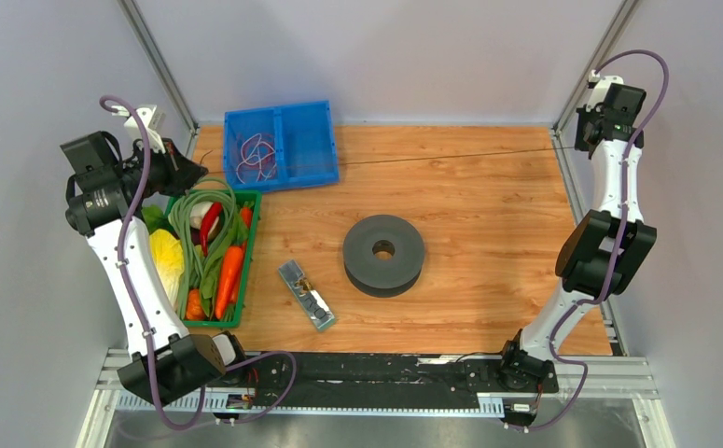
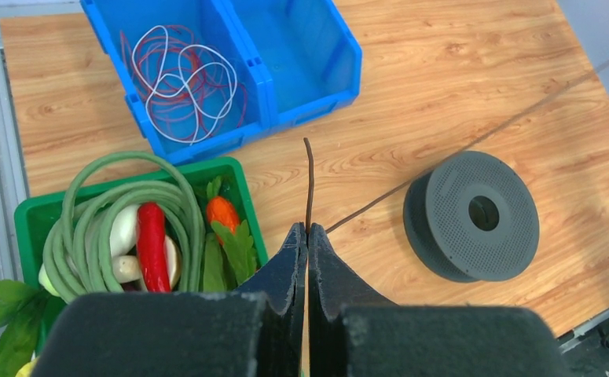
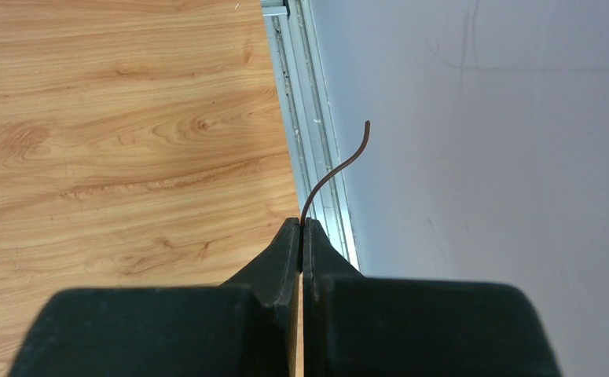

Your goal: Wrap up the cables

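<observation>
- A small clear pack (image 1: 306, 296) lies on the table (image 1: 488, 215), close to the near edge and left of the middle.
- A dark grey spool (image 1: 383, 254) lies flat about mid-table with its centre hole facing up. Nothing is wound on it.
- Along the left edge, a green basket (image 1: 250, 252) holds vegetables (image 1: 229, 271) and a coiled bunch of long green beans.
- The cable (image 1: 451, 157) is thin and black. It is stretched in a nearly straight line parallel to the far edge, from the left side of the table to the right.
- The cable passes the near wall of the blue bin (image 1: 332, 140) at the far left corner; I cannot tell whether they touch.
- The bin's left compartment holds loose red and white wires (image 1: 257, 154).
- The left pincer (image 2: 306, 229) is closed tight on one end of the cable, and a short stub pokes out past the tips.
- The right pincer (image 3: 301, 224) is clamped on the other end at the far right corner, and a curled tail sticks out beyond it.
- The cable's long axis runs left to right, and the spool sits on its near side, roughly midway between the two pincers. Neither arm is clearly closer.
- Winding likely needs one end brought toward the near edge to meet the spool.
</observation>
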`<state>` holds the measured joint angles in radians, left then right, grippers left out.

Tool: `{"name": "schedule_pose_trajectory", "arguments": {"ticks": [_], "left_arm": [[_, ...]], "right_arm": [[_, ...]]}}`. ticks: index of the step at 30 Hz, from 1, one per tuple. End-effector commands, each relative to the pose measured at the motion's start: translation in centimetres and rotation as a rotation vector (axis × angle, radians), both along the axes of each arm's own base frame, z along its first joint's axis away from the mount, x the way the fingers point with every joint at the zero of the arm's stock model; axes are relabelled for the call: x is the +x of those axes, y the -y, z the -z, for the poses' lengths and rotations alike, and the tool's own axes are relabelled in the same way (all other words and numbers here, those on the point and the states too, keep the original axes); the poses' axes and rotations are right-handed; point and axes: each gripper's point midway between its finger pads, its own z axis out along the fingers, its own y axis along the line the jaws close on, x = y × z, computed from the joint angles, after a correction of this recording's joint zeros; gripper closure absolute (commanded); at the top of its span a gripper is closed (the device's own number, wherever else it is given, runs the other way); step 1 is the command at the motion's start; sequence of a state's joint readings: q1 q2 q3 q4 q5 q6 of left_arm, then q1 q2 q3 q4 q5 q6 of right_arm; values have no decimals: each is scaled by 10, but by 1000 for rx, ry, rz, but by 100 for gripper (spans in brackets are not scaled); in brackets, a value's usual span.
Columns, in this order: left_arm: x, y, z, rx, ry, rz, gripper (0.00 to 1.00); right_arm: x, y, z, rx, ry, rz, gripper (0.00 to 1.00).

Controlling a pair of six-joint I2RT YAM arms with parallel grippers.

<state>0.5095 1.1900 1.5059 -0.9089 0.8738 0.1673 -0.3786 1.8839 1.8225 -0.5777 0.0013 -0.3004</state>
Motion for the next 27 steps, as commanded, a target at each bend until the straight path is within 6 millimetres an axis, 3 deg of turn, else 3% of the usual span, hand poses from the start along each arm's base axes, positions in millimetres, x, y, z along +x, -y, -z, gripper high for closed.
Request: {"name": "schedule_pose_trajectory", "arguments": {"ticks": [1,27], "left_arm": [[7,-31,1,108,31,-79,100],[14,-69,28,126,-38,-163,100]], "right_arm": [[3,41,-25,-116,63,75,100],[-1,49,-28,-138,57,86,100]]}}
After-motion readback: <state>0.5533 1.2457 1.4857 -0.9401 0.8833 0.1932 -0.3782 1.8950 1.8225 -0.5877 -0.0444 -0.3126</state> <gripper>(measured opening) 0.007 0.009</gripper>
